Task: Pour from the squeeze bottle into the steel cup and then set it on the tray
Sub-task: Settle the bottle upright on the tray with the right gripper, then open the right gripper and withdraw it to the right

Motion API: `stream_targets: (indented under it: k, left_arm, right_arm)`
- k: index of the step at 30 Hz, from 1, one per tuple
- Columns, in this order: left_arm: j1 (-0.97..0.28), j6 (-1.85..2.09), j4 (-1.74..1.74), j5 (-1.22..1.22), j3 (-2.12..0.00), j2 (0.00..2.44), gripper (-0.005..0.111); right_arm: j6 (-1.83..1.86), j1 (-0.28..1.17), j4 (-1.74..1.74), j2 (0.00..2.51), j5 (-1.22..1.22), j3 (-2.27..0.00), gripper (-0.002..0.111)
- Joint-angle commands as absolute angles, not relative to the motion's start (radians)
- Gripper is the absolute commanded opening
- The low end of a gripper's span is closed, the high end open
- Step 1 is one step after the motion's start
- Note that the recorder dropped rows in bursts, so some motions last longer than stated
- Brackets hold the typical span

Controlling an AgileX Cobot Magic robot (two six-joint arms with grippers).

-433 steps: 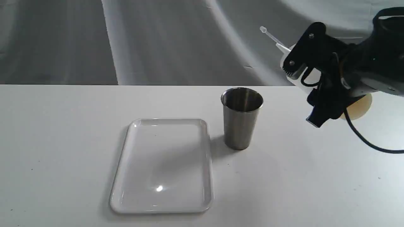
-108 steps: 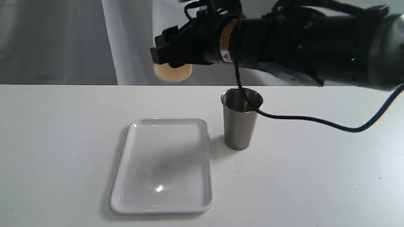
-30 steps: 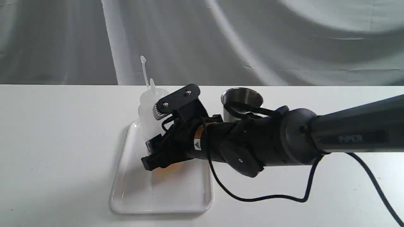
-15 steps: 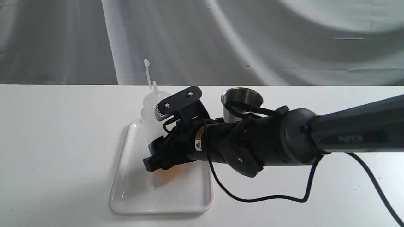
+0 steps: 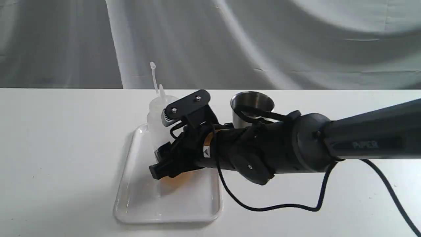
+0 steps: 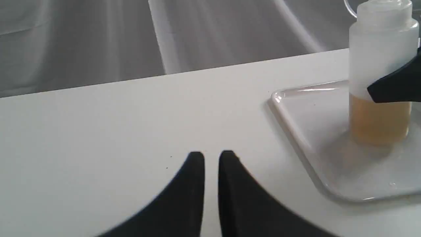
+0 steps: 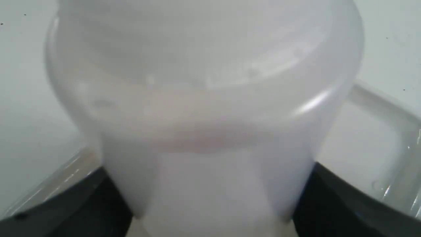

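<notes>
L fingers [image 6: 211, 154] – tips together bar a thin slit, nothing between them, well above bare table [image 6: 98, 131]. L wrist cam only; not visible in ext view.

Tray [image 5: 138, 197] flat on table, ctr-left in ext view. Squeeze bottle [image 5: 157, 113] stands upright on it, near the tray's middle, base down on the tray floor per L wrist cam. Amber liquid [image 6: 378, 121] fills roughly the bottom third. Nozzle and cap strap point to 12.

R arm [image 5: 361, 141] comes in from 3 o'clock, low across the table, reaching past the middle. R fingers [image 5: 161, 141] clamped on the bottle body – one finger on each side, at about the same height. R wrist cam: black fingers [image 7: 345, 204] flush against both sides of the bottle, wall looks pinched in between them.

Steel cup [image 5: 252, 98] upright at ~2 o'clock of the bottle, off the tray, just past its 1 o'clock corner. Only the rim and upper wall show; the rest is behind the R arm. Cup contents: can't tell.

Black cable [image 5: 279, 206] droops from the R arm onto the table at ~4 o'clock of the tray.
</notes>
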State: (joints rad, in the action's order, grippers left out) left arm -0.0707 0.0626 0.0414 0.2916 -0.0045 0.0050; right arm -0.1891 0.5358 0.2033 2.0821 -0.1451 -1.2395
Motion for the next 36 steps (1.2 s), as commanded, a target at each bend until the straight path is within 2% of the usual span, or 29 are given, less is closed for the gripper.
stream_targets:
  k: [1,3,5,7,10,12,27,36]
  left_arm:
    - [-0.074,0.061,0.044,0.285,0.0,0.0,0.008]
    - [-0.074,0.061,0.044,0.285,0.0,0.0,0.008]
    - [-0.074,0.061,0.044,0.285,0.0,0.0,0.008]
    - [-0.074,0.061,0.044,0.285,0.0,0.0,0.008]
    - [-0.074,0.061,0.044,0.285,0.0,0.0,0.008]
    - [-0.074,0.061,0.044,0.285,0.0,0.0,0.008]
    - [-0.074,0.061,0.044,0.285,0.0,0.0,0.008]
    - [-0.074,0.061,0.044,0.285,0.0,0.0,0.008]
  right_arm:
    - [-0.183,0.539,0.19,2.066,-0.171,-1.24,0.051]
    - [-0.179,0.539,0.19,2.066,-0.171,-1.24,0.054]
    - [-0.152,0.539,0.19,2.066,-0.171,-1.24,0.062]
    - [-0.132,0.539,0.19,2.066,-0.171,-1.24,0.076]
    - [-0.132,0.539,0.19,2.066,-0.171,-1.24,0.09]
    - [-0.132,0.539,0.19,2.066,-0.171,-1.24,0.095]
    - [-0.132,0.549,0.183,1.992,-0.148,-1.24,0.096]
    - [-0.184,0.549,0.283,1.826,0.006,-1.233,0.096]
